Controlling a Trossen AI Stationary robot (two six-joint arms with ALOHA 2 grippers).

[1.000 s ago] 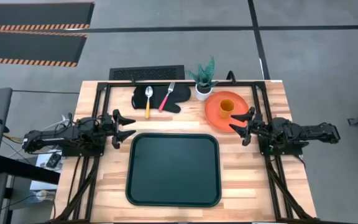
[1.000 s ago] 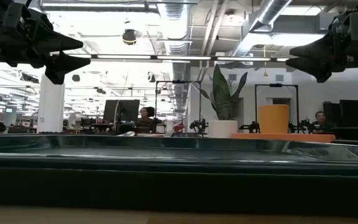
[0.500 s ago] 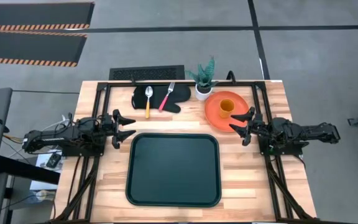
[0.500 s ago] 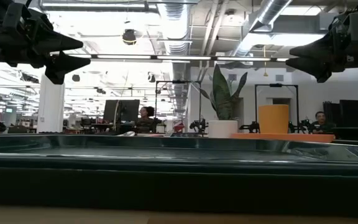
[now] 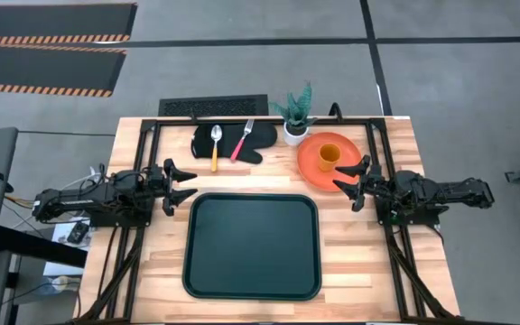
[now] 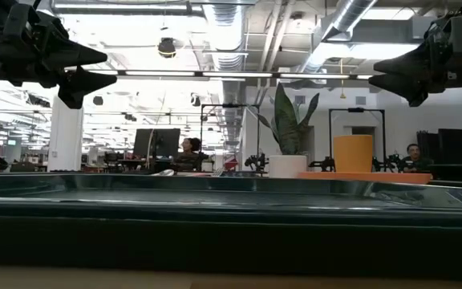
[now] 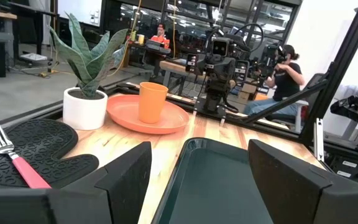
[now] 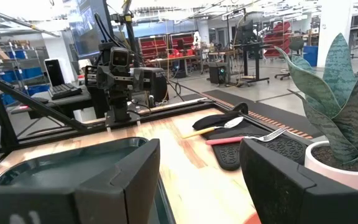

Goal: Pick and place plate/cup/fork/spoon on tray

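Observation:
The dark green tray (image 5: 252,246) lies at the table's middle, near side. The orange plate (image 5: 319,167) rests flat at the far right, with the orange-yellow cup (image 5: 329,157) standing upright on it. The spoon (image 5: 215,144) and the pink-handled fork (image 5: 241,142) lie on a black oven mitt (image 5: 233,144) at the far middle. My left gripper (image 5: 186,184) is open and empty, above the table left of the tray. My right gripper (image 5: 352,183) is open and empty, right of the tray, near the plate's near edge.
A white pot with a green plant (image 5: 296,116) stands at the far edge between the mitt and the plate. Black frame rails (image 5: 143,144) run along the table's left and right sides. People sit in the room beyond the table (image 6: 188,152).

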